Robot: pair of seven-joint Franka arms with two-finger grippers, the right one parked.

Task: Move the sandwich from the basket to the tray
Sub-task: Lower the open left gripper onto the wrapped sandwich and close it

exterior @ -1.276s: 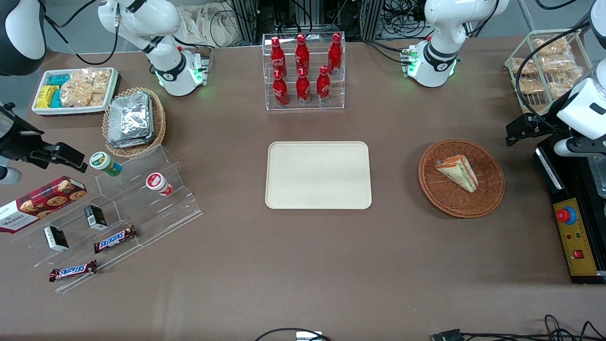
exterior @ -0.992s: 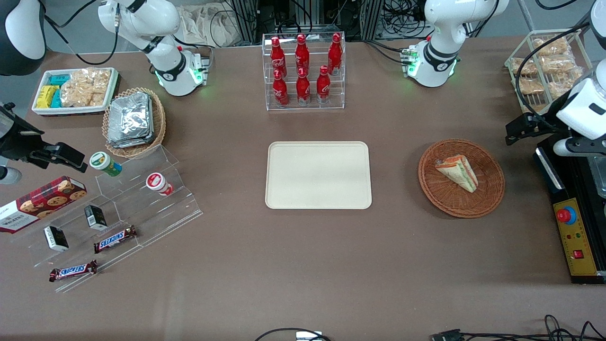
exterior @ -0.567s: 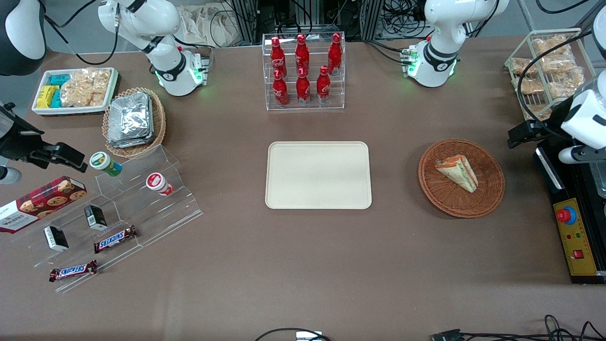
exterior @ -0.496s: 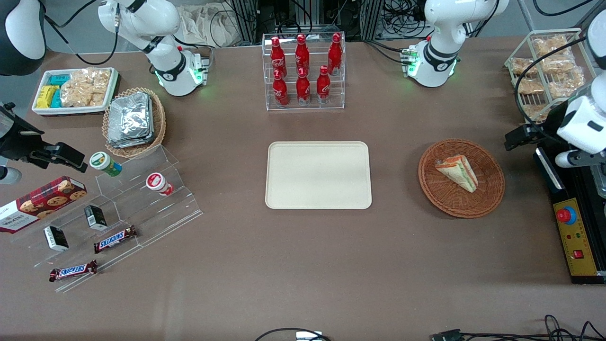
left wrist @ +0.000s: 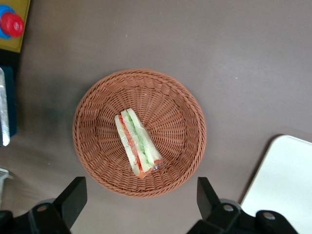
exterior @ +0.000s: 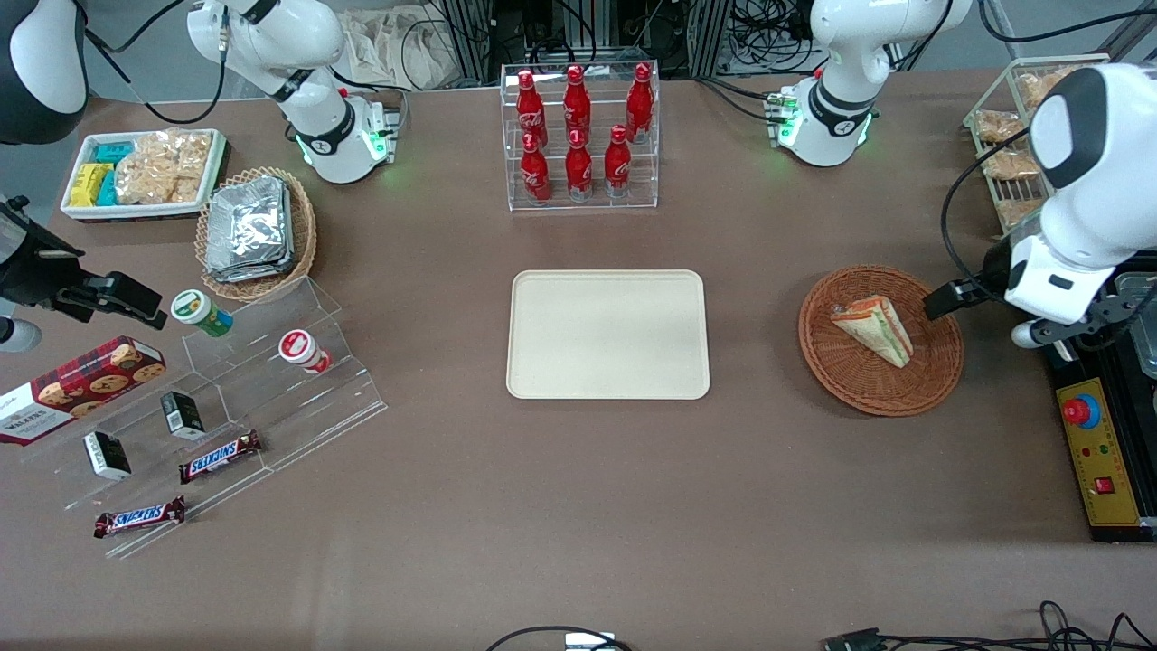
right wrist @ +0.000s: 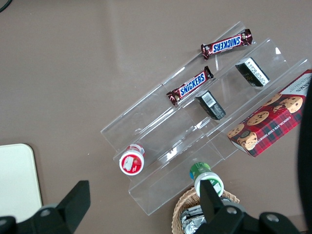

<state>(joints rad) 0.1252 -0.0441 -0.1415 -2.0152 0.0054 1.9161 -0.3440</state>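
Observation:
The sandwich (exterior: pixel 875 330) (left wrist: pixel 136 144), a wrapped white-bread wedge with orange and green layers, lies in the round reddish-brown wicker basket (exterior: pixel 859 398) (left wrist: pixel 97 102). My left gripper (exterior: pixel 1038 318) (left wrist: pixel 140 201) hovers high beside the basket, just off its rim toward the working arm's end of the table. It is open wide with nothing between its black fingers (left wrist: pixel 73 197). The cream-beige tray (exterior: pixel 607 334) (left wrist: pixel 287 185) lies bare in the table's middle, about half a basket's width away from the basket toward the parked arm's end.
A black and yellow control box with a red stop button (exterior: pixel 1098 452) (left wrist: pixel 12 24) sits close to the gripper at the table's edge. A wire rack of snack bags (exterior: pixel 999 136) and a clear rack of red bottles (exterior: pixel 578 136) stand farther from the front camera.
The left arm has come down beside the basket, its gripper still open and high above the table. The sandwich, basket and tray have not moved.

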